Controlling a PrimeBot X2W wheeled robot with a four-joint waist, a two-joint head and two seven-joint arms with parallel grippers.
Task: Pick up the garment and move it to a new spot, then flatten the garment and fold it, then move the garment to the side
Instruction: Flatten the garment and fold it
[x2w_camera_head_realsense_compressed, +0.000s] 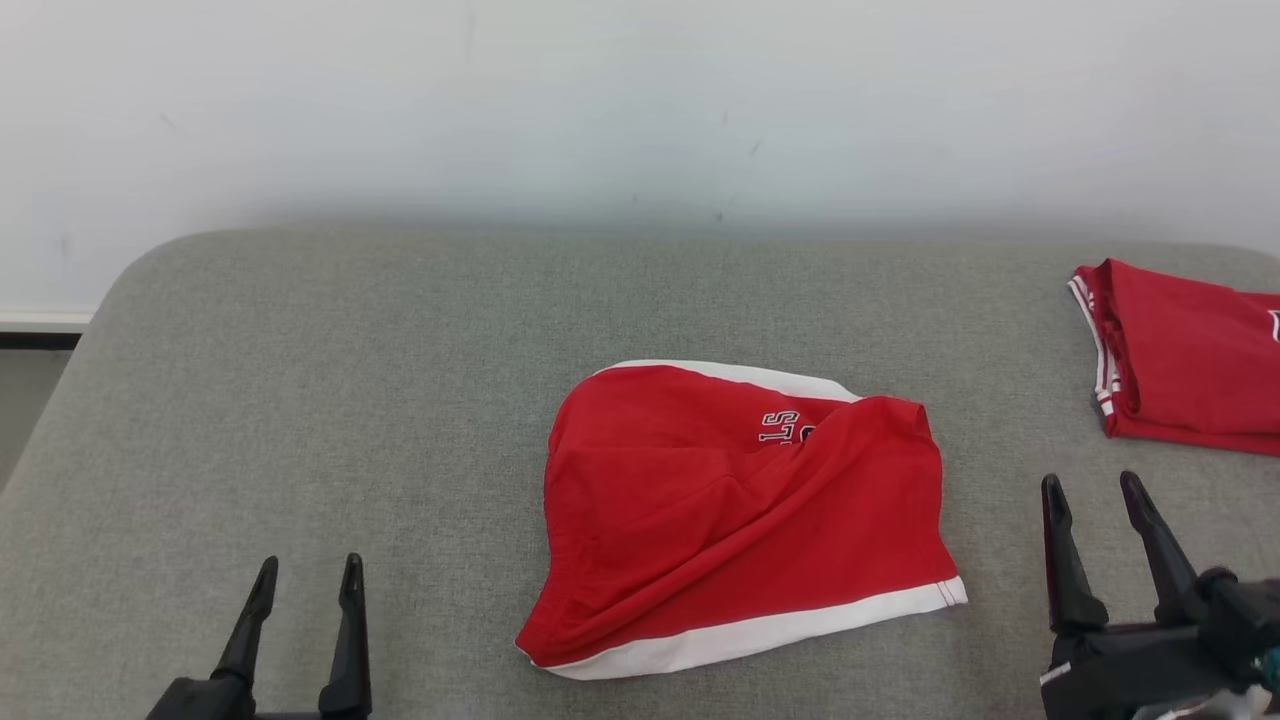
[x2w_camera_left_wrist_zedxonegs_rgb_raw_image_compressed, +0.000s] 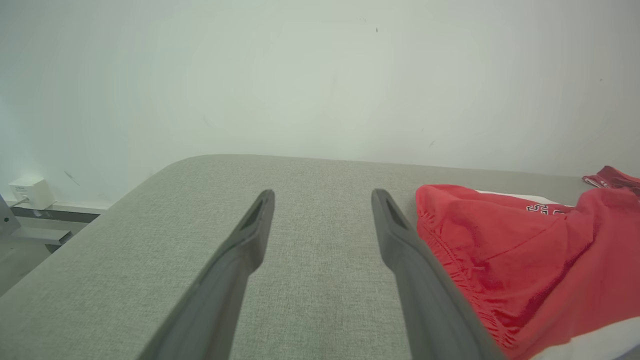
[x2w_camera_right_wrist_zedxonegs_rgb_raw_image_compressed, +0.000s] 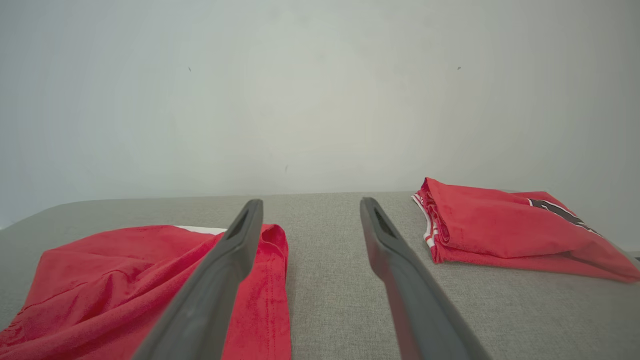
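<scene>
A red garment (x2w_camera_head_realsense_compressed: 740, 520) with white bands and a bit of white lettering lies rumpled in the middle of the grey padded table (x2w_camera_head_realsense_compressed: 350, 380). It is partly folded over itself, with one white band along its near edge and another showing at its far edge. The left gripper (x2w_camera_head_realsense_compressed: 310, 562) hangs at the near left, its fingers apart and holding nothing. The garment lies to its right with bare table between them. In the left wrist view the garment's gathered red edge shows right beside one finger, though I cannot tell whether they touch. The right gripper (x2w_camera_head_realsense_compressed: 1090, 480) stands at the near right, its fingers likewise apart and empty. The garment's right edge lies off to its left, apart from it. Some folded red clothing (x2w_camera_head_realsense_compressed: 1190, 360) rests at the table's far right edge, beyond the right gripper and well apart from the garment. A pale wall (x2w_camera_head_realsense_compressed: 640, 100) rises behind the table.
</scene>
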